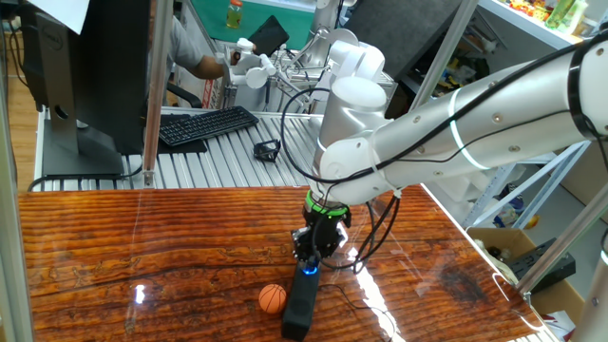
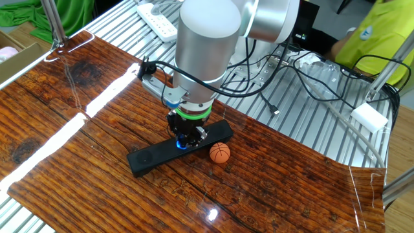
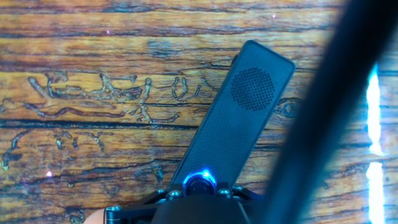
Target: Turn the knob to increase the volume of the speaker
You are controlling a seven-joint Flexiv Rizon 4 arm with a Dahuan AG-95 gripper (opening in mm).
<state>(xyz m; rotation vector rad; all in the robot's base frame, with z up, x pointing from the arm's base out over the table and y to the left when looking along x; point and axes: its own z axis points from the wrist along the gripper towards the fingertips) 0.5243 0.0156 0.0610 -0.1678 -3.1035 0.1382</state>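
The speaker (image 1: pixel 301 304) is a long slim black bar lying on the wooden table; it also shows in the other fixed view (image 2: pixel 152 157) and the hand view (image 3: pixel 239 124). Its knob (image 3: pixel 199 182), a small black dial ringed with blue light, sits on the bar's top face and shows as a blue glow (image 1: pixel 310 270) (image 2: pixel 182 144). My gripper (image 1: pixel 310 258) (image 2: pixel 185 139) (image 3: pixel 199 190) stands straight down over the knob, jaws closed around it. A small orange ball (image 1: pixel 273 298) (image 2: pixel 220 152) lies right beside the speaker.
A black keyboard (image 1: pixel 204 124) and a monitor (image 1: pixel 85 76) stand on the metal bench behind the table. A white power strip (image 2: pixel 157 19) and loose cables (image 2: pixel 304 71) lie there too. A blurred dark cable (image 3: pixel 323 112) crosses the hand view.
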